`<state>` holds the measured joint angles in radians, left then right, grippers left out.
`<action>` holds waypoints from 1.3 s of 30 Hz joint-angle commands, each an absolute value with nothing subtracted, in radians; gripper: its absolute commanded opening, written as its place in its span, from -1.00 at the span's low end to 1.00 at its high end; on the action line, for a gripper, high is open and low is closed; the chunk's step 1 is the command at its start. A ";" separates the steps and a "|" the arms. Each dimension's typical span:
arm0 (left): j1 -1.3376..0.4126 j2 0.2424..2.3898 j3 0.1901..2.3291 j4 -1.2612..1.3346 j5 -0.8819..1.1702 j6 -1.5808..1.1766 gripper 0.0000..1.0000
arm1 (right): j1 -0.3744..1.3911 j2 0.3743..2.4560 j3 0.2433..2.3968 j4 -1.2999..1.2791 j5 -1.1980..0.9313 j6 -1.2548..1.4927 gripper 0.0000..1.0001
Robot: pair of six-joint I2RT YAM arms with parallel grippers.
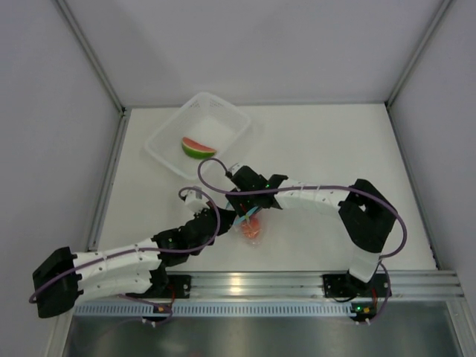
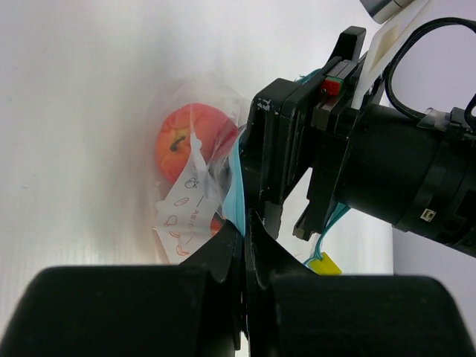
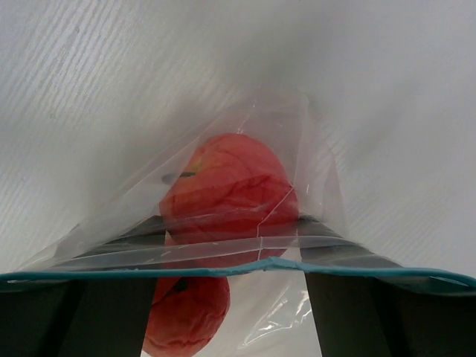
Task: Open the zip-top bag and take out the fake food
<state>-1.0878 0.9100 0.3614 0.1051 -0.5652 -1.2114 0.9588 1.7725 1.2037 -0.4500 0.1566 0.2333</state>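
Observation:
The zip-top bag (image 1: 251, 229) lies at the table's middle with both grippers on it. Through the clear plastic the left wrist view shows a round red tomato-like ball (image 2: 190, 141) in the bag (image 2: 197, 190). My left gripper (image 2: 245, 230) is shut on the light blue zip strip (image 2: 238, 197). My right gripper (image 3: 230, 312) is open, its fingers wide apart and showing through the plastic. The zip strip (image 3: 260, 266) stretches across them, with the red ball (image 3: 230, 193) and a second orange-red fruit (image 3: 186, 312) between. The watermelon wedge (image 1: 198, 147) lies in the basket.
The white mesh-sided basket (image 1: 160, 141) stands at the back left of the table. A teal cord with a yellow tag (image 2: 325, 264) hangs by the right gripper (image 2: 286, 216). The two arms meet closely above the bag.

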 commanded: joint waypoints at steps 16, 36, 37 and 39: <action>-1.078 0.913 0.324 0.155 -0.520 -1.213 -1.00 | 0.907 1.877 1.287 -0.339 0.253 0.244 0.57; -1.075 0.899 0.330 0.160 -0.566 -1.193 -1.00 | 0.940 1.729 1.187 -0.288 0.321 0.264 -0.13; -1.075 0.899 0.334 0.158 -0.572 -1.187 -1.00 | 0.957 1.720 1.184 -0.305 0.328 0.268 -0.12; -1.075 0.902 0.351 0.158 -0.584 -1.169 -1.00 | 0.976 1.706 1.187 -0.328 0.345 0.273 -0.12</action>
<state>-1.0637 0.9134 0.3225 0.1577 -0.5667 -1.2015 0.9684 1.7710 1.1904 -0.3157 0.2394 0.2642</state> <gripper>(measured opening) 0.020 0.641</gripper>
